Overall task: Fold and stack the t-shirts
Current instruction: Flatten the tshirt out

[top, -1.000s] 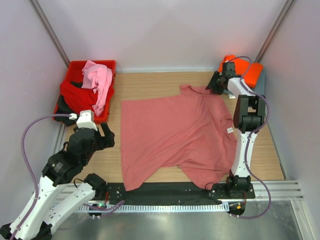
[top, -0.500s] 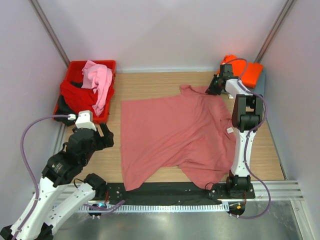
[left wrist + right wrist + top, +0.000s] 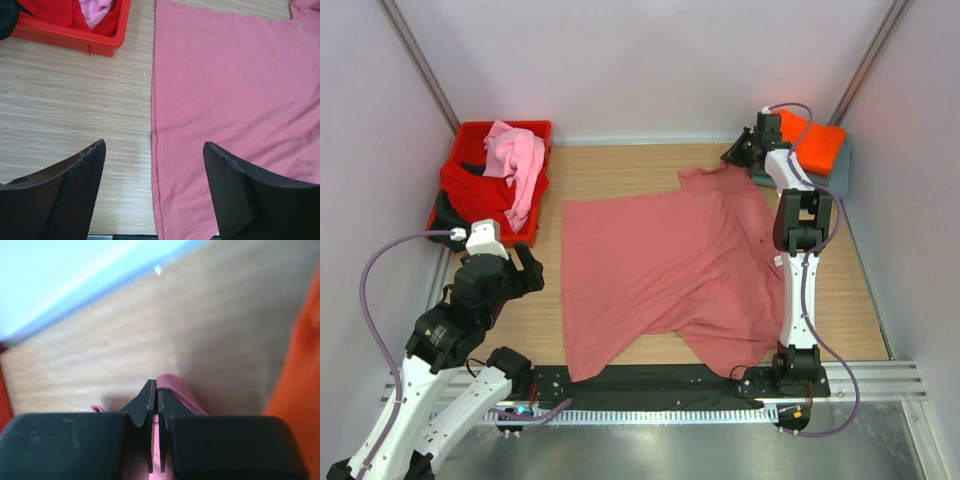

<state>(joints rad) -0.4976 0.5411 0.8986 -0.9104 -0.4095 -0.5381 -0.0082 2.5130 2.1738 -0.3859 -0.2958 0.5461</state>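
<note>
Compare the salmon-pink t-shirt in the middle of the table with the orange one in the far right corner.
The salmon-pink t-shirt lies spread open and flat; the orange t-shirt is folded into a compact block. The salmon-pink one covers much of the table, the orange one only a corner. The right gripper is shut on the salmon-pink one's far edge; nothing holds the orange one. Both are plain cloth, outside the red crate.

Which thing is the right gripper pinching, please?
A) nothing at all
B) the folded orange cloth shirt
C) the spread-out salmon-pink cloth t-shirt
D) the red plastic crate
C: the right wrist view shows the right gripper shut on a raised fold of the salmon-pink cloth t-shirt.
</note>
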